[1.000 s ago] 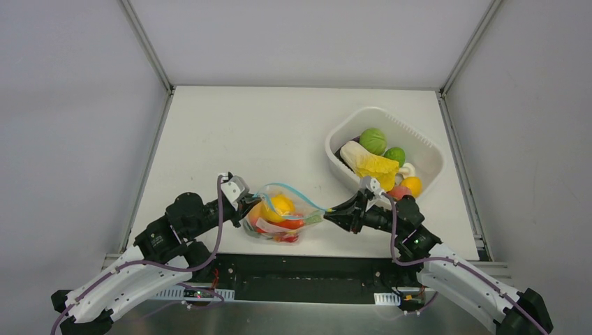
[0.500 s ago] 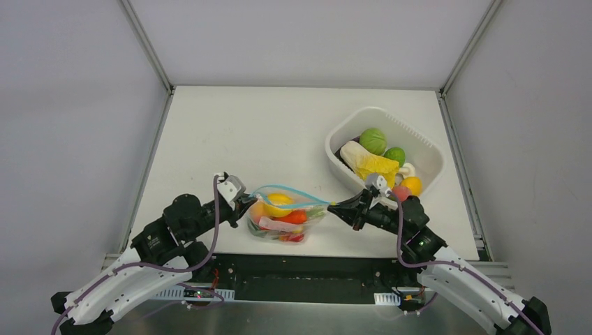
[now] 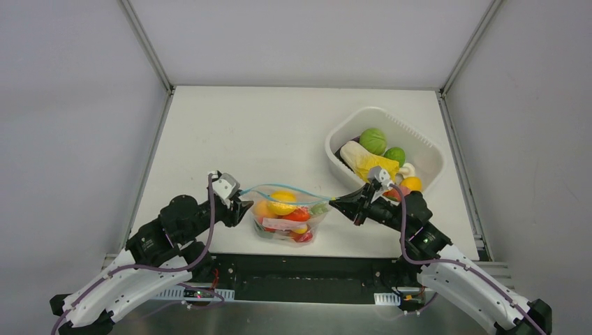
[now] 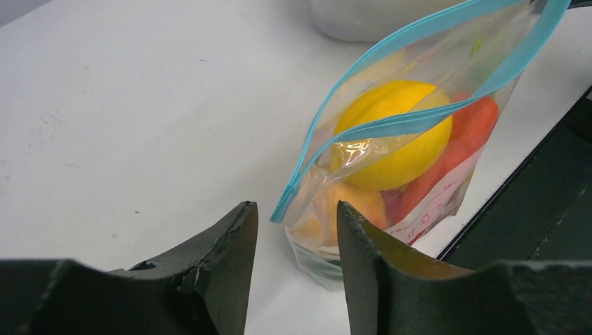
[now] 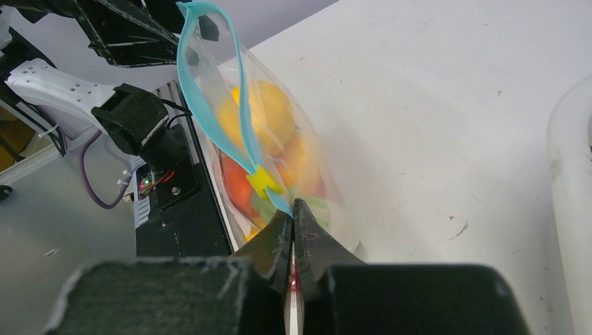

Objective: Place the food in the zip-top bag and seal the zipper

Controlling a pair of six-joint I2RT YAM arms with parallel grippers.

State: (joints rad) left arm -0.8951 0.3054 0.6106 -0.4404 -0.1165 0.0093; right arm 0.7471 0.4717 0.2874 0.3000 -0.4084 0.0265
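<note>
Zip-top bag [image 3: 287,213] is standing on the table [image 3: 237,132] between the two sets of fingertips, its mouth stretching from one pair to the other. Right gripper [image 5: 293,218] is pinching fully closed on the end of the zipper [image 4: 412,120], with a small yellow clip [image 5: 264,183] sitting on the teal strip just ahead of its tips. Left gripper [image 4: 297,216] is standing partly open, with a plain gap between its fingers. The bag's other corner is lying just ahead of that gap, unclamped; whether it is brushing a finger cannot be told.

Both arms are reaching low and inward from the near edge, their grippers pointing at each other across the bag.

All four fingers are looking matte black, wedge-shaped and slightly rough. The bag is showing clear, crinkly plastic with a white printed label low on its side, and the zipper's two tracks are bowing apart. Glossy food [image 4: 394,132] is sitting inside: a round yellow fruit on top, a red piece beside it and an orange one beneath. Beyond the right fingers, a white rounded tub [image 3: 426,150] is holding green balls and a yellow leafy piece.
</note>
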